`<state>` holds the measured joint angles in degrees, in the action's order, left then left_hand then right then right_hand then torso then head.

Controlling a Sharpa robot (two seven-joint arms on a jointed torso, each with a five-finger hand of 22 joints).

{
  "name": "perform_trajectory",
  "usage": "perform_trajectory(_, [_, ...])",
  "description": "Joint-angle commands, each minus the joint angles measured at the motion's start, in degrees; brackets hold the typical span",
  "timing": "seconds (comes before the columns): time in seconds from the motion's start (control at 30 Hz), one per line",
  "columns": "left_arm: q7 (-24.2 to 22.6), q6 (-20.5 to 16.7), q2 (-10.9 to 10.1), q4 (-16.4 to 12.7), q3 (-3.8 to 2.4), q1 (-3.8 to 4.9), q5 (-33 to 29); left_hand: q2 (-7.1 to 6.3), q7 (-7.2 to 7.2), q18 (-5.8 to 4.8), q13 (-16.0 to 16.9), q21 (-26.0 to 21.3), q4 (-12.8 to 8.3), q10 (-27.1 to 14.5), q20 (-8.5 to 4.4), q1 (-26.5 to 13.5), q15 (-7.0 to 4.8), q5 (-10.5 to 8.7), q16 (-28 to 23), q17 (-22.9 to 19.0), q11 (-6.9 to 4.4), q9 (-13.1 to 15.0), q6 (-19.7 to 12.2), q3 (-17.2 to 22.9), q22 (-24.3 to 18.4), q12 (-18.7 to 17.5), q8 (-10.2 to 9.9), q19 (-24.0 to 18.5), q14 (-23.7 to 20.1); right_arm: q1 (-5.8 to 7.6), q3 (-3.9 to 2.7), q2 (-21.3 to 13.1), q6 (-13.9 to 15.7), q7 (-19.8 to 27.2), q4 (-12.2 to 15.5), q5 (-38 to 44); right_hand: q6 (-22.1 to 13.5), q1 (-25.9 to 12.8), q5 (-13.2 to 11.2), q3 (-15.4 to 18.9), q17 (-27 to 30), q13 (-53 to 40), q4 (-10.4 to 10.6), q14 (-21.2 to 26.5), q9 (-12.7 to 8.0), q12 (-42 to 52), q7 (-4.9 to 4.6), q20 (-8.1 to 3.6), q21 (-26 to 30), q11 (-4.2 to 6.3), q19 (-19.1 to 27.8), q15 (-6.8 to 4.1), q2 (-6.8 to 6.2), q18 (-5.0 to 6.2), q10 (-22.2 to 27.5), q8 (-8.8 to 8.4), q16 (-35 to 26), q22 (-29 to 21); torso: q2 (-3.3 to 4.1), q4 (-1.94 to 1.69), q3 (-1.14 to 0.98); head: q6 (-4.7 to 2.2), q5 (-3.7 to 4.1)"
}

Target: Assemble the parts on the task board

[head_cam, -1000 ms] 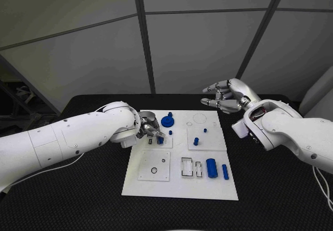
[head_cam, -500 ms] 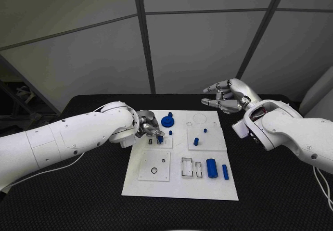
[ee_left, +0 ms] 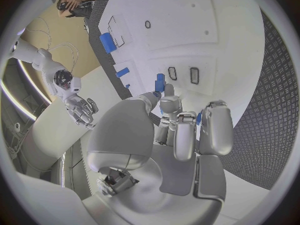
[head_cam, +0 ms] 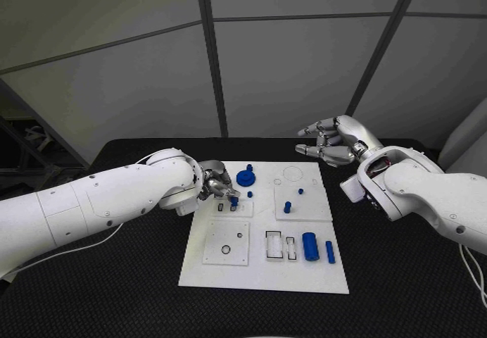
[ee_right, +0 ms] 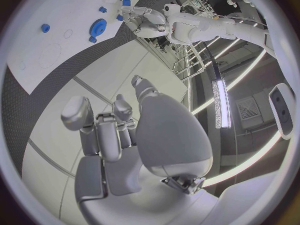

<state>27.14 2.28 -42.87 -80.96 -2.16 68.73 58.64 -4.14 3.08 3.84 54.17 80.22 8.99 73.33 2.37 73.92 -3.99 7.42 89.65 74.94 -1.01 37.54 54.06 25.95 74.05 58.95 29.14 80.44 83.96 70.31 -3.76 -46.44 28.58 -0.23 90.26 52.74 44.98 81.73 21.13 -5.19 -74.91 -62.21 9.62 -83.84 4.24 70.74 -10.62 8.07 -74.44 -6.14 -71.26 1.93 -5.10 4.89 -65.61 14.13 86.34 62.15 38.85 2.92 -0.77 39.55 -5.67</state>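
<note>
White task board (head_cam: 262, 271) lies mid-counter (head_cam: 122, 296), where the left hand (head_cam: 217, 184) pinches a small blue part (head_cam: 232, 201) upright over a slot near the board's far-left corner, while the right hand (head_cam: 331, 141) hovers beyond the far edge, fingers loosely apart and holding nothing.

We see the left hand (head_cam: 218, 184) over the board's (head_cam: 264, 274) far-left part, and its arm covers the table (head_cam: 122, 282) on that side. The gear (head_cam: 245, 177) and pegs (head_cam: 286, 207) stand near it. The near edge of the board is bare. The right hand (head_cam: 330, 141) hangs beyond the far edge, apart from everything.
</note>
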Motion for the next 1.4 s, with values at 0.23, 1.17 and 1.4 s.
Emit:
perform_trajectory(0.23, [-0.48,-1.0,0.32,0.59,0.11,-0.02,2.15,-0.18,-0.17,-0.12,0.04,-0.03,-3.45,0.29,-0.09,-0.46,-0.22,0.11,0.35,15.06,-0.13,0.08,-0.41,3.91,0.07,-0.09,0.22,0.09,6.04,0.1,-0.04,0.06,-0.28,0.24,0.0,0.09,0.41,-0.32,0.05,0.2,-6.98,0.06,0.14,-4.01,-0.04,-0.27,-0.18,-0.28,0.24,0.29,0.25,-0.42,0.08,1.03,-0.26,0.18,-0.38,-0.05,0.01,0.04,0.0,0.08,-0.11])
perform_trajectory(1.17, [1.07,-0.15,0.78,1.25,0.5,-0.12,3.64,-0.82,-0.19,-0.15,-0.27,0.04,-3.68,0.27,-0.13,-1.2,-0.25,-0.08,0.35,15.06,-0.15,0.22,-0.43,4.42,0.26,-0.36,0.21,0.2,6.04,0.09,-0.04,0.18,-0.44,0.27,-0.15,0.09,0.41,-0.32,0.01,0.21,-6.89,0.17,0.14,-3.99,-0.05,-0.35,-0.17,-0.3,0.29,0.3,0.29,-0.44,0.07,1.04,-0.18,0.2,-0.43,-0.13,0.01,0.02,-0.02,0.47,-0.12])
perform_trajectory(1.4, [1.14,-0.21,0.82,1.27,0.52,-0.12,3.64,-1.39,-0.2,-0.15,-0.75,-0.01,-3.34,0.11,-0.13,-2.63,-0.23,-0.39,0.35,15.06,-0.12,0.28,-0.25,4.38,0.29,-0.81,0.16,0.2,6.04,0.09,-0.04,0.17,-0.44,0.27,-0.18,0.09,0.41,-0.32,0.01,0.21,-6.89,0.17,0.14,-3.99,-0.05,-0.35,-0.17,-0.3,0.29,0.3,0.29,-0.44,0.07,1.04,-0.18,0.2,-0.43,-0.13,-0.02,0.01,-0.02,0.54,-0.11])
